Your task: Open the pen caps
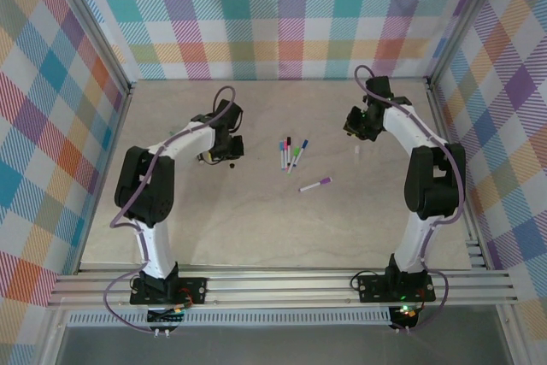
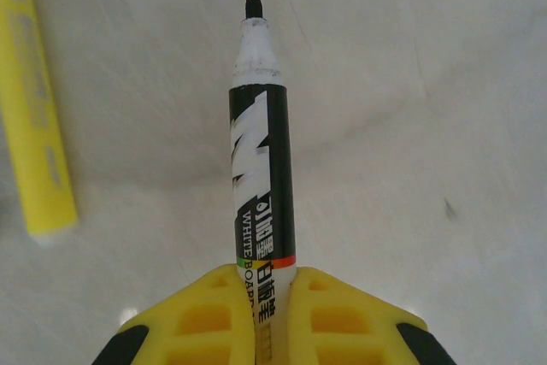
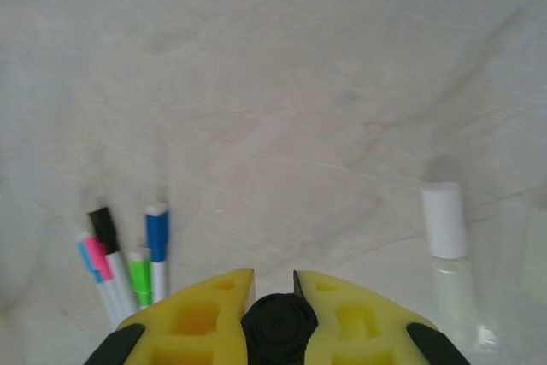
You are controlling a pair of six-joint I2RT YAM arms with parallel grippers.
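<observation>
— Pale stone-look table, plaid walls on three sides. Loose black cap, where?

— Clamped tight between the yellow fingers of the right gripper, round ribbed end toward the wrist camera. Off its pen.

— And the pen itself?

— Black whiteboard marker, pinched by its tail end in the left gripper, jaws closed hard on the barrel. Pointing straight away from the wrist, dark tip bare above a white collar.

— Beside it?

— Yellow highlighter flat on the table, left of the marker in the left wrist view, well apart from it.

— Other pens?

— Cluster of thin white pens mid-table, between the two grippers, roughly parallel, caps on: light-blue cap, pink cap, second black cap, green cap, blue cap. Purple-capped pen alone, nearer the arm bases, apart from the cluster.

— Anything by the right gripper?

— White-ended clear piece lying on the table to its right; too blurred to tell cap or pen.
</observation>
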